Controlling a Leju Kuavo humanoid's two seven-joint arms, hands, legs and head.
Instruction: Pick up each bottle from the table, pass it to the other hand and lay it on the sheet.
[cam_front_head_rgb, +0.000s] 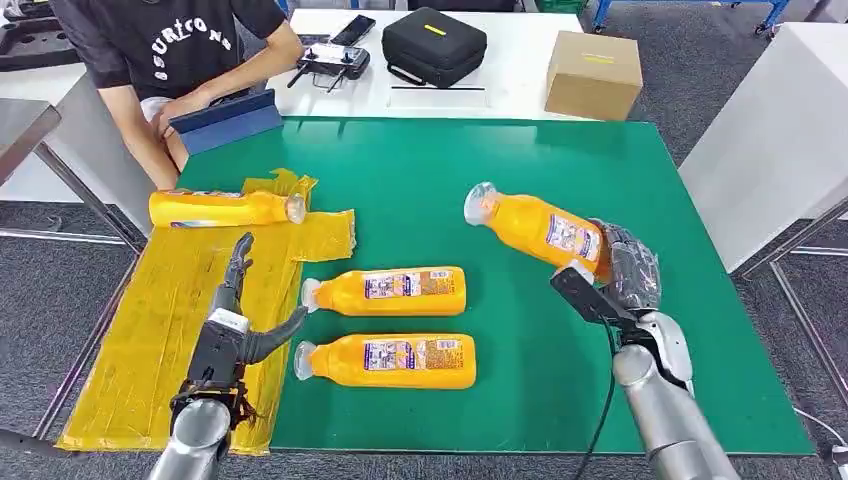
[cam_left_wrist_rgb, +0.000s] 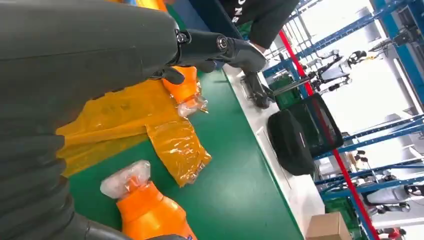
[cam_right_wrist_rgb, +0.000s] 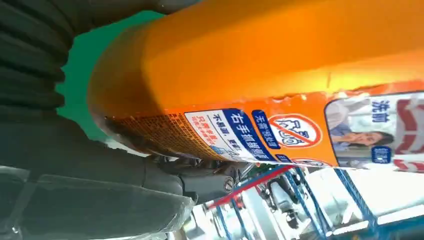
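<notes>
Close to me, at the near edge, lies the green table (cam_front_head_rgb: 480, 170). It is the biggest thing I see. On its left side lies the yellow sheet (cam_front_head_rgb: 160, 330), crinkly and hanging a bit over the edge. Behind the table stands a white table (cam_front_head_rgb: 500, 70) with a black bag (cam_front_head_rgb: 433, 45), a box (cam_front_head_rgb: 594, 74) and a remote (cam_front_head_rgb: 330, 62). A person (cam_front_head_rgb: 170, 60) sits at the far left corner.

I hold my right hand (cam_front_head_rgb: 625, 270) up over the right side of the green table. It grips the bottom end of one orange bottle (cam_front_head_rgb: 535, 228), and the cap end points left and away from me.

My left hand (cam_front_head_rgb: 235, 320) hangs over the sheet with its fingers spread apart and nothing in them.

One bottle, the sheet bottle (cam_front_head_rgb: 225, 207), lies on the far end of the sheet. Two more lie side by side in the middle of the green table: the far bottle (cam_front_head_rgb: 390, 291) and the near bottle (cam_front_head_rgb: 392, 360). Their caps point left, close to my left hand.
</notes>
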